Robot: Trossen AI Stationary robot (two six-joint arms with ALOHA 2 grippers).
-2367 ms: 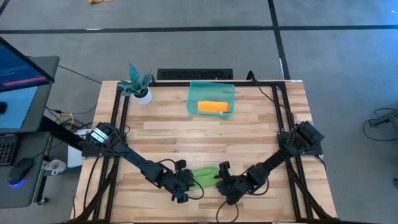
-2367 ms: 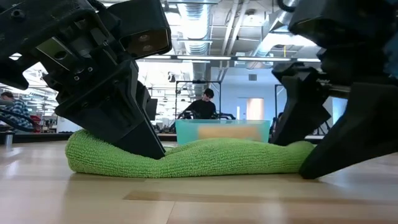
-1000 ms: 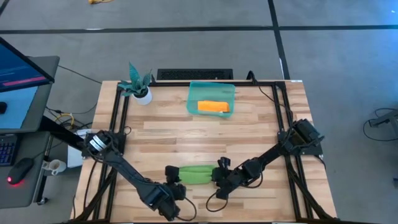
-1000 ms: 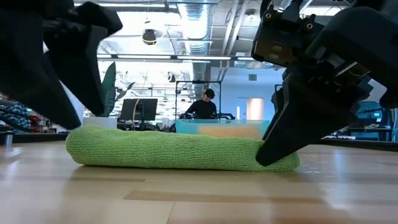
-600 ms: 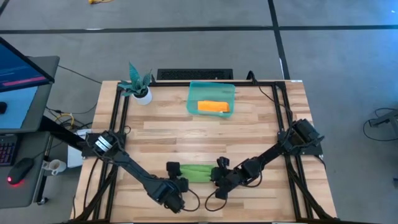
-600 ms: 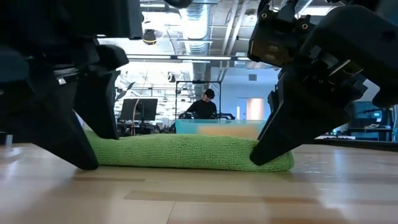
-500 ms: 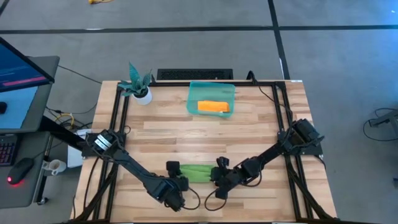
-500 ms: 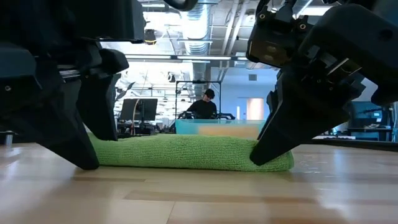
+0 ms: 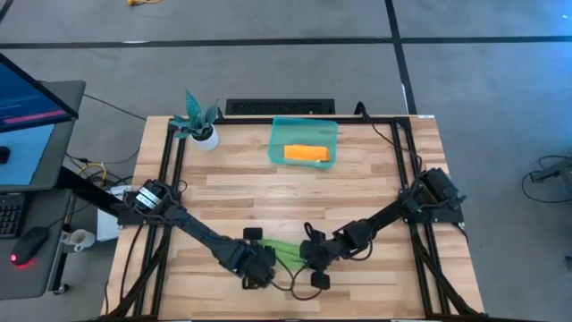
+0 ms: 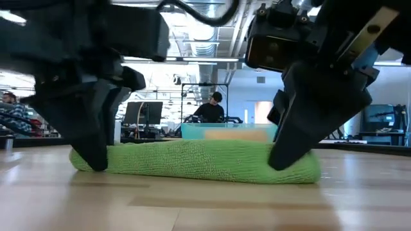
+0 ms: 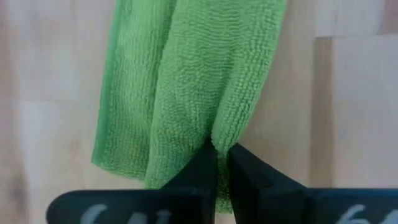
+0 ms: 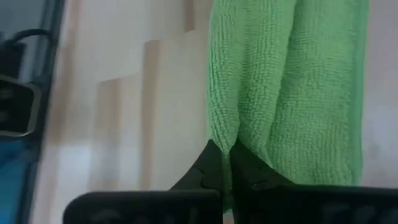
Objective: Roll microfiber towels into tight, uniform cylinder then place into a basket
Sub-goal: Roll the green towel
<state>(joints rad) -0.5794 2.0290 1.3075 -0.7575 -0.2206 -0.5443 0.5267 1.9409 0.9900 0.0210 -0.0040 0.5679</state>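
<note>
- The left end effector [image 9: 260, 266] is low over the near part of the table [image 9: 357, 188], its fingers [image 11: 200, 169] pinched together on a fold at the left end of the green towel [image 9: 284, 253].
- In the left wrist view the cloth bulges out from between the two dark tips, so the grip is narrow and holds fabric.
- The green towel lies as a long roll on the wood, running left to right between the two end effectors; in the low view it rests flat on the table [image 10: 205, 205] with both tools bearing on its ends [image 10: 199, 162].
- The right end effector [image 9: 313, 251] sits at the towel's right end, its fingers [image 12: 214, 163] likewise closed tight on a ridge of green cloth.
- Farther back, past the middle of the table, stands the basket [image 9: 278, 154], well apart from both end effectors.
- Inside the basket lies the orange towel [image 9: 307, 154].
- At the far left corner of the table stands a potted plant [image 9: 198, 121].
- In the low view a person [image 10: 210, 110] is at a desk in the room behind.
</note>
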